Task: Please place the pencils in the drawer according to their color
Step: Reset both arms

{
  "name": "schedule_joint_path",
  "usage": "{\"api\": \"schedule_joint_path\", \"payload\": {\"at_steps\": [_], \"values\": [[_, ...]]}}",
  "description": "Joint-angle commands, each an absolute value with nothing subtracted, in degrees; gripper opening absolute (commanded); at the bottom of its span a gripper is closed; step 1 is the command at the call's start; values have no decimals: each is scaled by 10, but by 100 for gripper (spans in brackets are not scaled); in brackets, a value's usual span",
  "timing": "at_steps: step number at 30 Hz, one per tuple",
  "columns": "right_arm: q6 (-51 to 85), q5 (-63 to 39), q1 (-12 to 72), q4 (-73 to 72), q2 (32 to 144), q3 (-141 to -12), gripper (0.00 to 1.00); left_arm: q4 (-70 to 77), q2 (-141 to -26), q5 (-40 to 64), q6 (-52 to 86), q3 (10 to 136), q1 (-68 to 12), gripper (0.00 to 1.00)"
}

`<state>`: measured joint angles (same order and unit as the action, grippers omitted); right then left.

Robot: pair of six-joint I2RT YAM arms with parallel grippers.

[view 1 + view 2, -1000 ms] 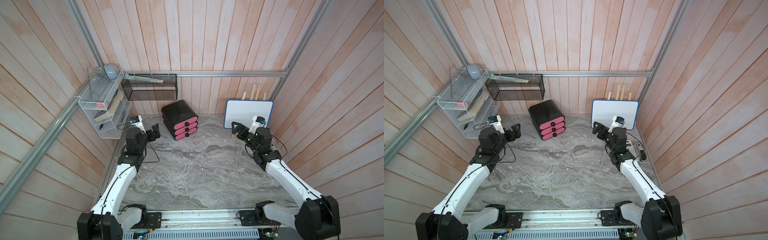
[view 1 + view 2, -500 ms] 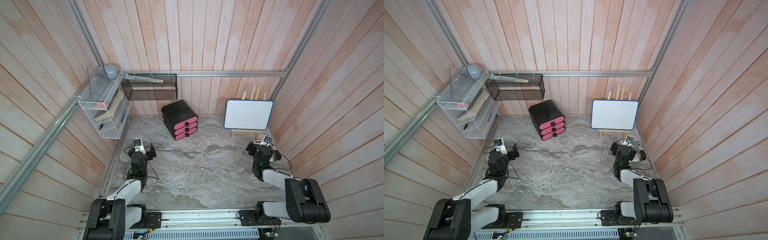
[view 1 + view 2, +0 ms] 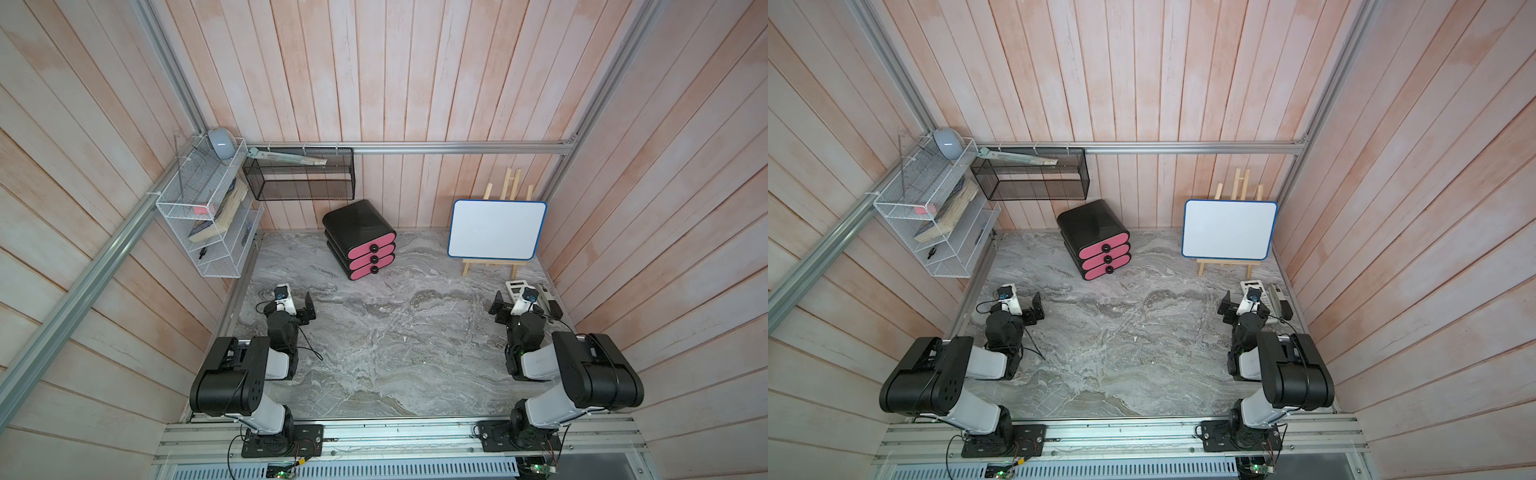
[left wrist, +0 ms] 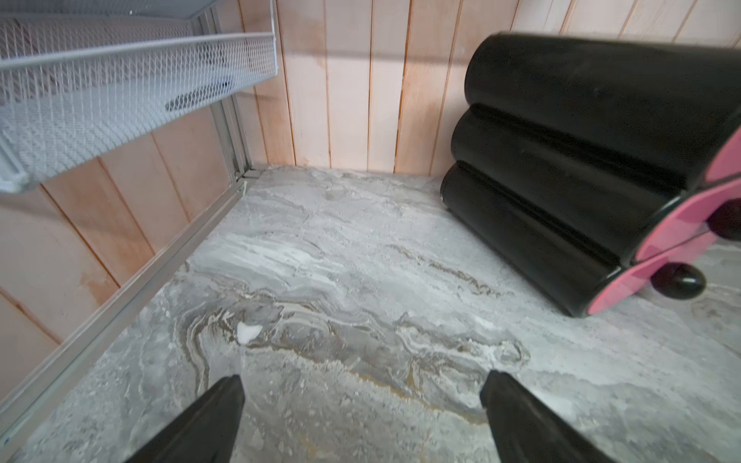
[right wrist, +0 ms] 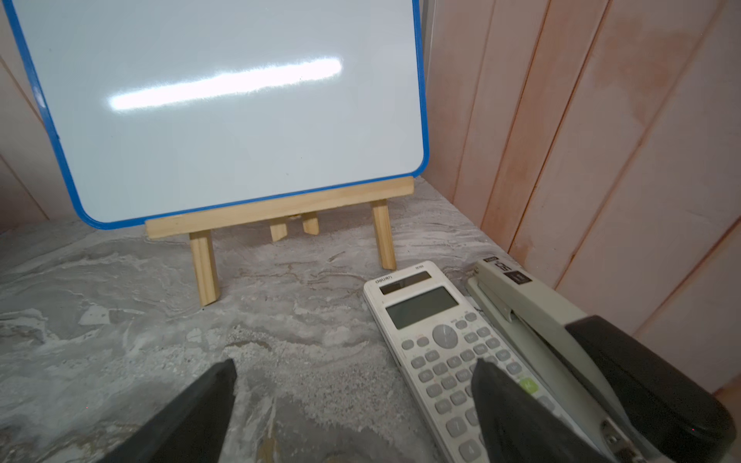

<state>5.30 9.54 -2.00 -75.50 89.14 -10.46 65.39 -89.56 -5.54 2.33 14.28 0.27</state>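
The drawer stands at the back wall, angled, with all three pink fronts flush, so shut. Pencils: none visible, neither on the marble table nor in either gripper. Whether they lie inside the drawer cannot be told.

Judgement: nothing is loose and everything is closed, so the sorting looks finished or very nearly so. No remaining step shows.

- **Left gripper**: low over bare table, near the drawer, forward of it on the robot's left. Jaws wide, empty.
- **Right gripper**: well apart from the drawer, forward on the robot's right. Jaws wide, empty. One finger is over a calculator, contact unclear, with a stapler just beside it.
- **Whiteboard**: to the robot's right of the drawer, untouched.

Both arms are folded low, well forward of the drawer.
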Motion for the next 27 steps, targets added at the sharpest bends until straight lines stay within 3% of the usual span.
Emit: {"api": "schedule_joint_path", "payload": {"at_steps": [1,27], "values": [[42,68,-24,-779,893,-113,98,673,-897,-35,17,156,10,100],[33,85,-15,-781,896,-114,98,678,-895,-35,16,153,10,100]]}}
